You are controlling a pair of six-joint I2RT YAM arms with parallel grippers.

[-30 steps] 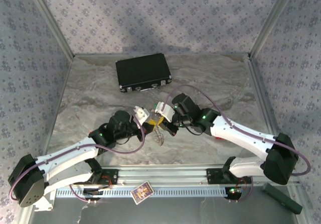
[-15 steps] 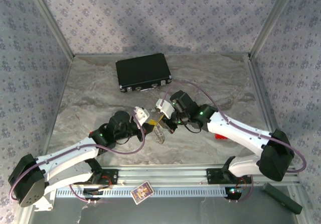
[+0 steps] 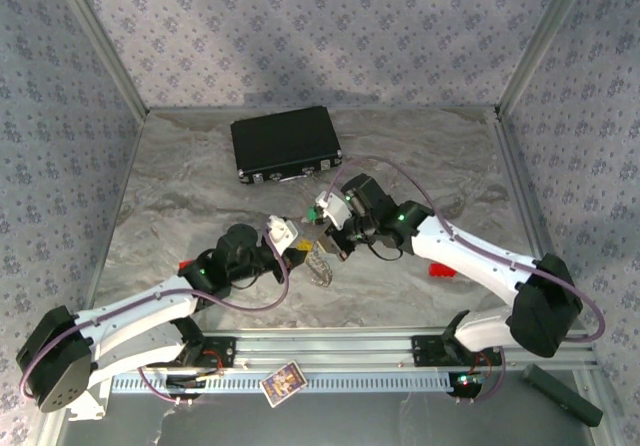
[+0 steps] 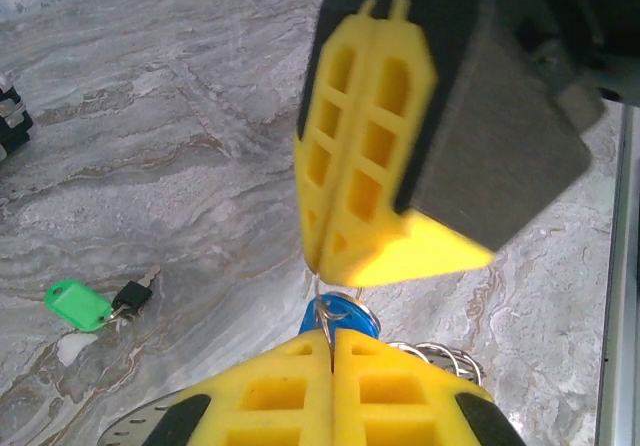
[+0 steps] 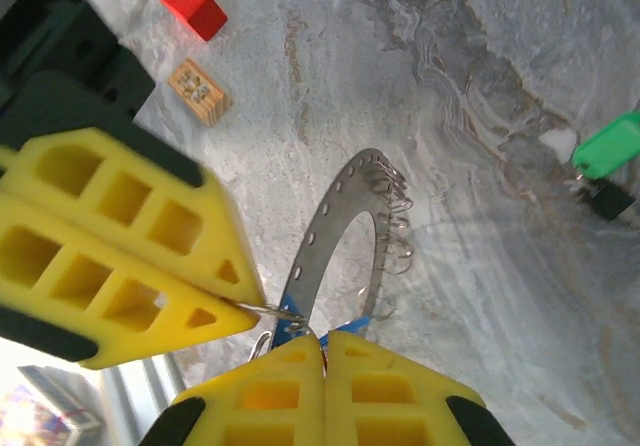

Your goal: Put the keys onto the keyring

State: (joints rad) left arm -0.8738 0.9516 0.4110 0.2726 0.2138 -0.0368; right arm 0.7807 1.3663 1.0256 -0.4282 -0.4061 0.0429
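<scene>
Hanging keyring (image 5: 322, 228), on edge, tilted

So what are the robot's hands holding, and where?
The left gripper pinches the keyring, near the blue key; the right gripper pinches a thin wire loop there.

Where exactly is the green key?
On the grey marbled table, find where the yellow-fingered left gripper and right gripper meet. Off to their side the green key lies flat on bare stone, its bright green plastic unlike the blue key between them.
</scene>
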